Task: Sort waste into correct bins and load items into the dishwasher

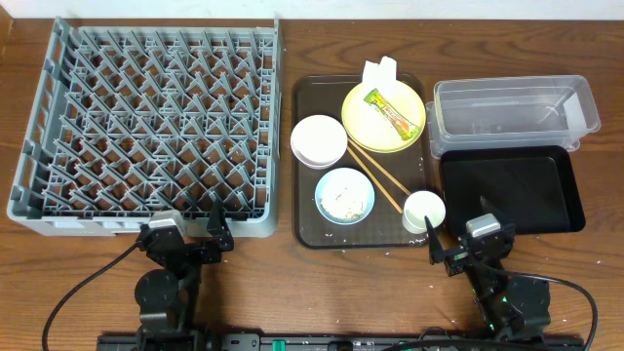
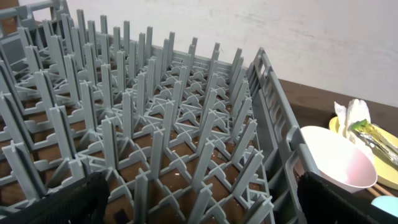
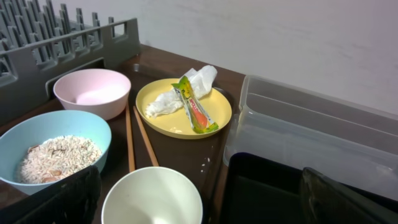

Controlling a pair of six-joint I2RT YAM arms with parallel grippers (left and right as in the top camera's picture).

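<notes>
The grey dish rack (image 1: 146,127) fills the left and holds nothing. On the brown serving tray (image 1: 304,229) sit a yellow plate (image 1: 366,129) with a green-and-yellow wrapper (image 1: 392,113) and a crumpled napkin (image 1: 378,73), a white bowl (image 1: 319,140), a light blue bowl (image 1: 344,195) with rice scraps, a white cup (image 1: 423,211) and chopsticks (image 1: 380,175). The clear tub (image 1: 512,109) and the black tray (image 1: 512,190) are at right. My left gripper (image 1: 185,232) is open at the rack's front edge (image 2: 199,205). My right gripper (image 1: 460,234) is open just in front of the cup (image 3: 152,199).
The rack's right wall (image 2: 273,118) stands beside the white bowl (image 2: 339,158). The black tray (image 3: 267,193) and the clear tub (image 3: 311,130) lie right of the cup. A few white crumbs are scattered on the wooden table near the front edge (image 1: 390,258).
</notes>
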